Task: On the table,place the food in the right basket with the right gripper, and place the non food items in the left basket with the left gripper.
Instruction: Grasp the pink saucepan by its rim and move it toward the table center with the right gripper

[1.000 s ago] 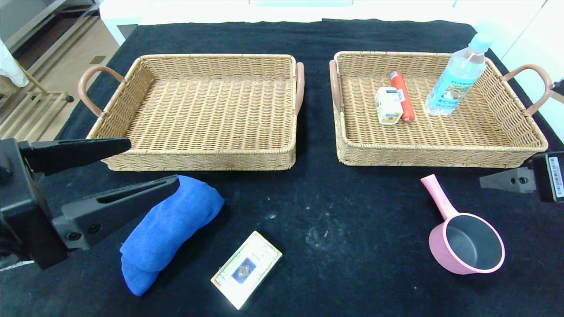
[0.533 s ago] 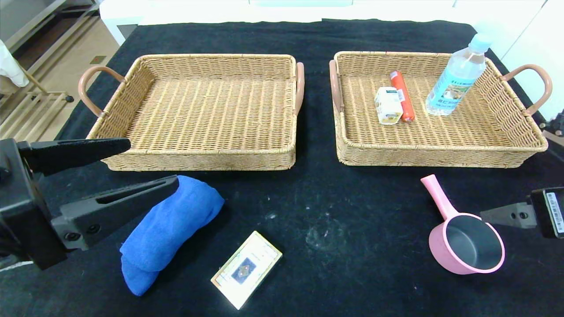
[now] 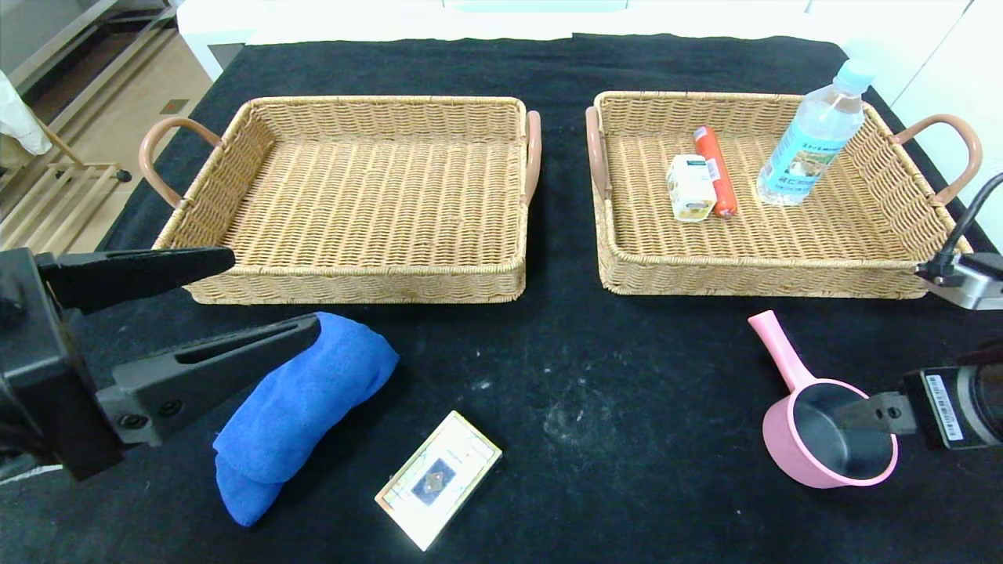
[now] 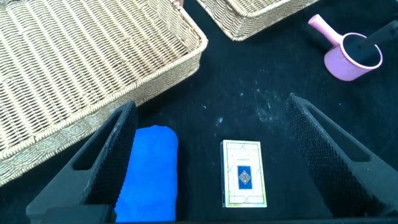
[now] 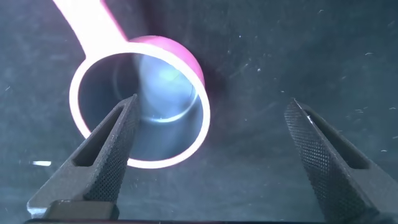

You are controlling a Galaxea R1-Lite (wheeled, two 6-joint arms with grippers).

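Note:
The left basket [image 3: 353, 278] is empty. The right basket [image 3: 768, 274] holds a small white carton [image 3: 691, 188], a red sausage [image 3: 715, 170] and an upright water bottle [image 3: 815, 133]. On the black cloth lie a blue towel [image 3: 313, 392], a card box [image 3: 439, 478] and a pink pot [image 3: 791, 446]. My left gripper [image 3: 274, 291] is open, its lower finger over the towel's end; its wrist view shows the towel [image 4: 149, 168] and card box [image 4: 244, 173] between the fingers. My right gripper [image 5: 211, 102] is open, one finger [image 3: 858, 413] over the pot's mouth [image 5: 161, 81].
The table's black cloth [image 3: 595, 376] runs to a white wall at the back and right. A floor area with a wooden rack [image 3: 47, 196] lies beyond the left edge. The pot's handle [image 3: 772, 345] points toward the right basket.
My right gripper has moved from beside the right basket's front corner toward me and now hangs over the pink pot. The left gripper and all objects have stayed put.

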